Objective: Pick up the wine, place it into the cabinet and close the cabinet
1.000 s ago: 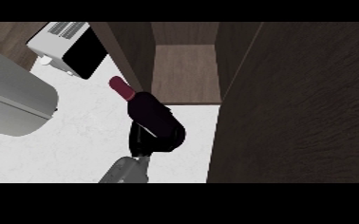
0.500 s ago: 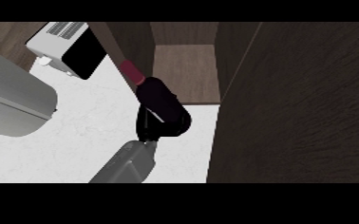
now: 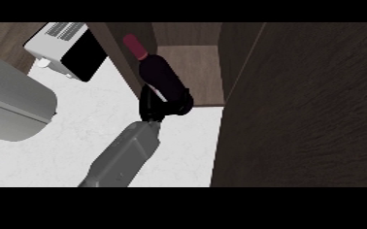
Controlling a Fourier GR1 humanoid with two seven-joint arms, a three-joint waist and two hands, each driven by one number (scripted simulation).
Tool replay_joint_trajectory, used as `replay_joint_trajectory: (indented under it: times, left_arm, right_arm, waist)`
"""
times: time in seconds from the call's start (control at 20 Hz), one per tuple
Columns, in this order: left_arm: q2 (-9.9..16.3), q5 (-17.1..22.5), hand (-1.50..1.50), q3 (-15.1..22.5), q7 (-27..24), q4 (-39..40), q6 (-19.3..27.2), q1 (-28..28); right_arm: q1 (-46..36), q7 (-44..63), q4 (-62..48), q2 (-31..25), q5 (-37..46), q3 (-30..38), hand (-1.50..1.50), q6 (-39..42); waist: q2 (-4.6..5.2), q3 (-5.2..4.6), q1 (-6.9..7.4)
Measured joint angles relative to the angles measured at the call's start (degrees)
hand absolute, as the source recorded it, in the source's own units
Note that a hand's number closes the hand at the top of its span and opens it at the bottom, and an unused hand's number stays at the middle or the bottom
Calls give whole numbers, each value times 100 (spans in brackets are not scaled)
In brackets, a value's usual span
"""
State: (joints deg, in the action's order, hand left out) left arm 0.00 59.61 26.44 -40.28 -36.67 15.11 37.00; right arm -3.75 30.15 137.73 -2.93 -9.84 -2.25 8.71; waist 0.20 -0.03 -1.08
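The wine bottle [image 3: 159,73] is dark with a red cap and tilts up and to the left. Its neck lies across the cabinet's left wall [image 3: 132,73]. My left hand [image 3: 163,107] is shut round the bottle's lower end, at the front edge of the open cabinet [image 3: 201,77]. The cabinet's brown shelf shows just right of the bottle. The open cabinet door [image 3: 301,106] is a big dark panel that fills the right side. My right hand shows nowhere.
A white appliance with a black front [image 3: 72,51] stands at the upper left on the white counter [image 3: 72,148]. A large grey rounded object [image 3: 22,106] sits at the left edge. The door hides everything at the right.
My left hand has carried the bottle up and to the right, from over the counter to the cabinet's opening. The forearm has stretched out further behind it.
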Motion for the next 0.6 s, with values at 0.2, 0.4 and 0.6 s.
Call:
replay_joint_trajectory:
  times: [0.2,0.4,0.6]
  left_arm:
    - [-2,162,150,-25,-64,378,-38,385]
    - [0,384,150,-80,-99,733,-24,817]
    - [-1,504,150,-183,58,1088,20,1249]
  right_arm:
    - [3,-52,-14,93,111,-168,-150,-52]
    - [-124,-5,-77,10,-103,-1,-150,-17]
    - [-67,-101,-128,54,13,-85,-150,-15]
  waist:
    - [5,-3,-13]
    - [13,-1,-41]
    - [18,-1,-50]
